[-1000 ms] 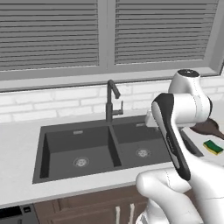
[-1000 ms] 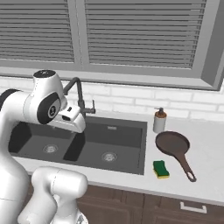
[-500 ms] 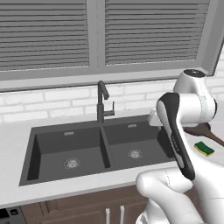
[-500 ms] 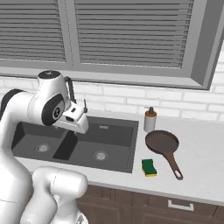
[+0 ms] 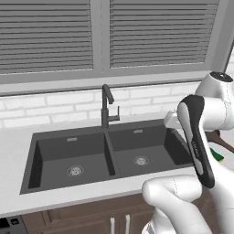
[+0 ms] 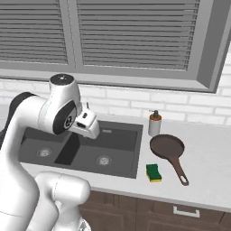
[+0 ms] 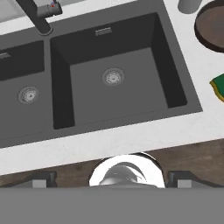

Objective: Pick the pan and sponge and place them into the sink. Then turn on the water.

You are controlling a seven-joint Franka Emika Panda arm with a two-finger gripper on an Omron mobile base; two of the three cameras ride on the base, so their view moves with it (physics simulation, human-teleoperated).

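Viewing shifted sideways since earlier, sink (image 6: 113, 135) now central, pan (image 6: 167, 147) and sponge (image 6: 154, 172) untouched, fingers released.

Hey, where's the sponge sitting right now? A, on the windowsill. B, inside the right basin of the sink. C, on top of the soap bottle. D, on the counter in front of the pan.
D: the sponge lies on the counter right of the sink, in front of the pan, near its handle.
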